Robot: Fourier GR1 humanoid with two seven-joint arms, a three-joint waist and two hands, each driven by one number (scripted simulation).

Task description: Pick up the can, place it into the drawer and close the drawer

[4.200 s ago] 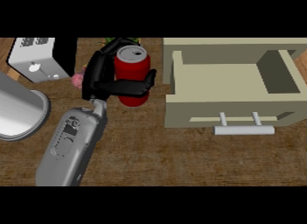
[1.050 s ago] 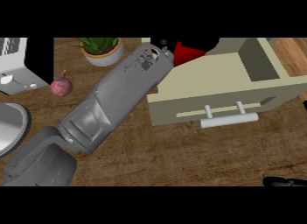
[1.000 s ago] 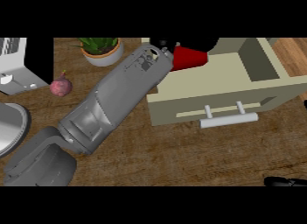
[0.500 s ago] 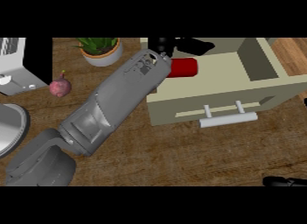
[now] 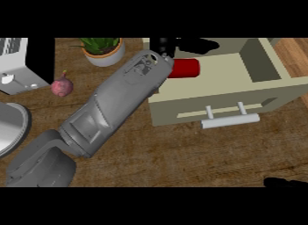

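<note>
Your left hand [image 5: 182,44] sits over the back of the open drawer [image 5: 273,90], fingers spread and holding nothing. The red can [image 5: 184,69] lies on its side inside the drawer, just below that hand. Your right hand [image 5: 292,183] shows only at the lower right edge; its fingers can't be told

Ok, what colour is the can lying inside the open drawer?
Red. The can shows best in the head view, lying in the beige drawer.

Kitchen counter of wood [image 5: 202,154], white toaster [image 5: 13,63], potted plant [image 5: 103,50], open drawer [image 5: 234,94]
</note>
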